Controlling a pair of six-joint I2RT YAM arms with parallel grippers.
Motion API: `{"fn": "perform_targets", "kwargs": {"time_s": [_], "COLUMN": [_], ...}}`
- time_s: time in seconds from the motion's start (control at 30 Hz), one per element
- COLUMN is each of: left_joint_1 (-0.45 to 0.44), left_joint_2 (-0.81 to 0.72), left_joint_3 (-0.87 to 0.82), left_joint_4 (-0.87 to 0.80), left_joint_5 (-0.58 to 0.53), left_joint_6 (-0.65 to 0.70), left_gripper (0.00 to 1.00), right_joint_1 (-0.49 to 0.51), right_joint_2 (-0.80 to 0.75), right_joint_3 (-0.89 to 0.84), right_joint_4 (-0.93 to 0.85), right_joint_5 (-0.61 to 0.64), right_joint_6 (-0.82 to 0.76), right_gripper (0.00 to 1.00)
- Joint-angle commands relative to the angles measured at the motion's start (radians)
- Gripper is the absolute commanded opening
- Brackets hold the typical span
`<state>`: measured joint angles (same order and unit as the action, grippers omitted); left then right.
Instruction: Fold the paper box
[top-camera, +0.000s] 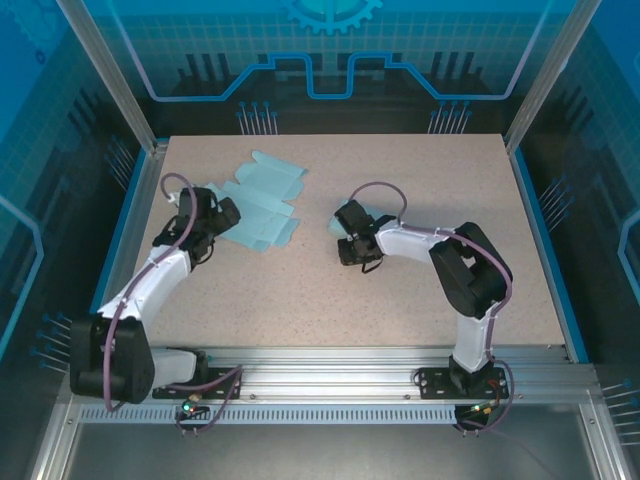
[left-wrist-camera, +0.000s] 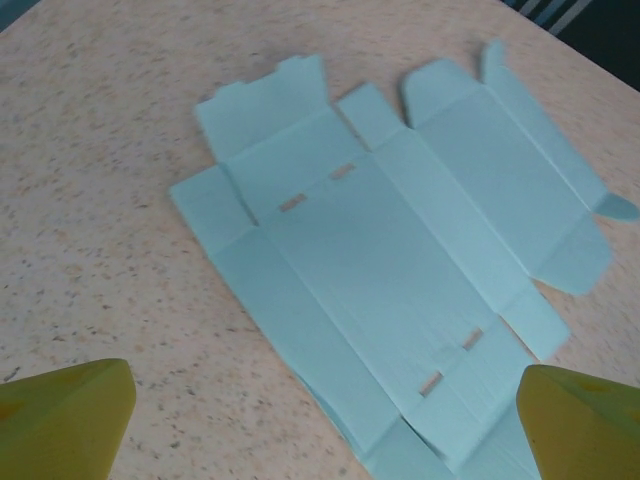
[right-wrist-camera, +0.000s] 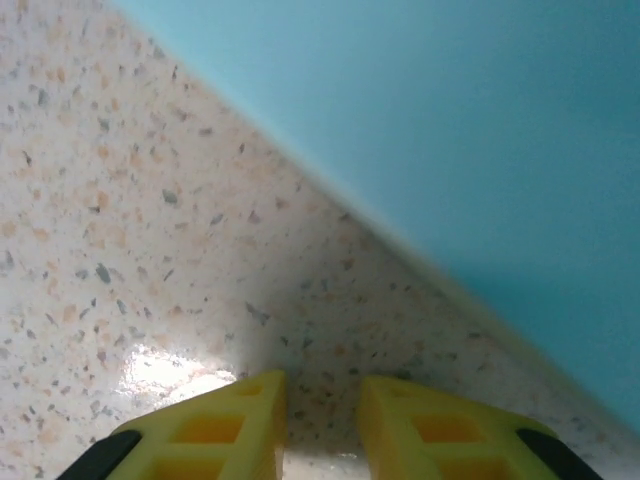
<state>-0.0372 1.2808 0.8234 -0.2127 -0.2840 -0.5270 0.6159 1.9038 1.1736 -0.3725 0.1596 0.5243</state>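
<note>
The task is well along, by the look of it: one paper box, by the right gripper, is mostly folded. Another is a flat, pale blue cut-out lying on the table (top-camera: 420, 330), at about 10 o'clock from the table's middle in the top view. In the left wrist view the flat one (left-wrist-camera: 400, 250) shows its panels side by side. The creases are marked but none is bent up, the end flaps are spread out, and the small slots are empty. I see no wall raised and no flap tucked there. So I judge that all the folding of this sheet is left to do: the sides lifted along the creases, the ends turned in, the tabs pushed into the slots.

In the left wrist view the long panels and their creases run from about 11 o'clock down to 5 o'clock, with the tabbed flaps fanning out toward 1 and 2 o'clock. In the top view the sheet's long axis seems to run roughly from 7 o'clock to 1 o'clock, though its ragged outline makes this uncertain.

The left gripper (top-camera: 222, 215) sits at the sheet's 8 o'clock edge. Its claw (left-wrist-camera: 320, 430) is spread wide, one fingertip over bare table and the other over the paper, gripping nothing.

The right gripper (top-camera: 355, 240) is well apart from the sheet, at its 4 o'clock. Its claw (right-wrist-camera: 320, 420) is only narrowly apart, with table showing in the gap and nothing pinched. The folded box lies at its 1 o'clock, blurred.
</note>
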Motion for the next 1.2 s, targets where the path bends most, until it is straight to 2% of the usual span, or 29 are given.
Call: {"fn": "perform_targets", "kwargs": {"time_s": [0.0,0.17,0.27,0.43,0.5,0.63,0.83,0.9,1.17], "left_joint_1": [0.074,0.163,0.172,0.177,0.185,0.217,0.250,0.250,0.274], "left_joint_2": [0.059,0.173,0.228,0.336,0.386,0.466,0.548,0.573,0.630], "left_joint_3": [0.021,0.007,-0.006,0.008,0.034,0.074,0.117,0.139,0.184], "left_joint_4": [0.033,0.076,0.125,0.188,0.200,0.235,0.308,0.316,0.396], "left_joint_5": [0.098,0.203,0.236,0.279,0.282,0.306,0.396,0.411,0.457], "left_joint_6": [-0.077,-0.161,-0.190,-0.217,-0.213,-0.214,-0.239,-0.240,-0.255], "left_gripper": [0.99,0.99,0.99,0.89,0.87,0.78,0.61,0.61,0.44], "right_joint_1": [-0.073,-0.151,-0.180,-0.185,-0.181,-0.167,-0.146,-0.142,-0.122], "right_joint_2": [0.072,0.121,0.147,0.126,0.089,-0.006,-0.139,-0.168,-0.250], "right_joint_3": [0.036,0.092,0.130,0.139,0.117,0.049,-0.038,-0.052,-0.070], "right_joint_4": [0.049,0.077,0.078,0.075,0.082,0.100,0.110,0.109,0.116], "right_joint_5": [0.034,0.009,-0.028,-0.063,-0.077,-0.071,-0.027,-0.009,0.054], "right_joint_6": [0.017,0.026,0.022,0.007,-0.002,-0.018,-0.030,-0.033,-0.069], "right_gripper": [0.28,0.28,0.28,0.32,0.34,0.39,0.43,0.43,0.46]}}
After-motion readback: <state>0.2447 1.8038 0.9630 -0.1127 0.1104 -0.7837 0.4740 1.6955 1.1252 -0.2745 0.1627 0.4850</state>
